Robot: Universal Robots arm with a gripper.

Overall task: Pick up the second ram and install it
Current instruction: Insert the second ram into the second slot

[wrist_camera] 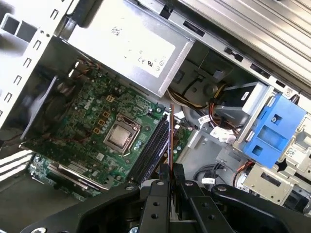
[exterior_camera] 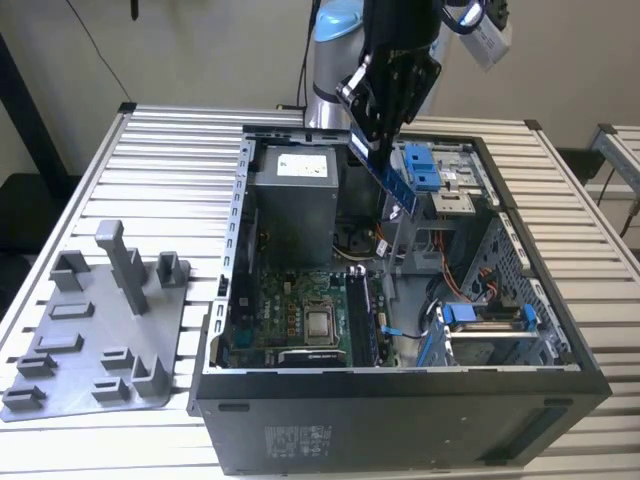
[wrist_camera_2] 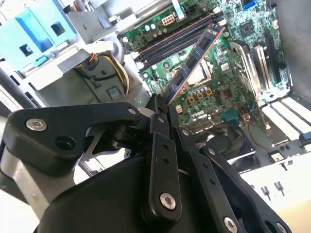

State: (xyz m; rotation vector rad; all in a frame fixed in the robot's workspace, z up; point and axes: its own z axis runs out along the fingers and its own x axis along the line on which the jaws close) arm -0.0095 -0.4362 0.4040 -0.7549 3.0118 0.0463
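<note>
My gripper [exterior_camera: 370, 138] hangs over the open computer case [exterior_camera: 400, 400], shut on the second ram [exterior_camera: 397, 182]. This is a long, narrow blue-green strip that slants down from the fingers above the case's back half. In the second wrist view the ram [wrist_camera_2: 194, 60] juts out from the gripper [wrist_camera_2: 163, 104] over the green motherboard [wrist_camera_2: 228, 82], near the dark memory slots [wrist_camera_2: 170, 41]. Seen edge-on in the first wrist view, the ram [wrist_camera: 171, 138] rises from the gripper [wrist_camera: 171, 171] beside the memory slots [wrist_camera: 150, 148].
Inside the case sit a grey power supply [exterior_camera: 295, 200], blue drive caddies [exterior_camera: 420, 165] and loose cables [exterior_camera: 450, 265]. A grey fixture plate with upright holders [exterior_camera: 100, 330] lies on the slatted metal table [exterior_camera: 170, 160] at the exterior view's left.
</note>
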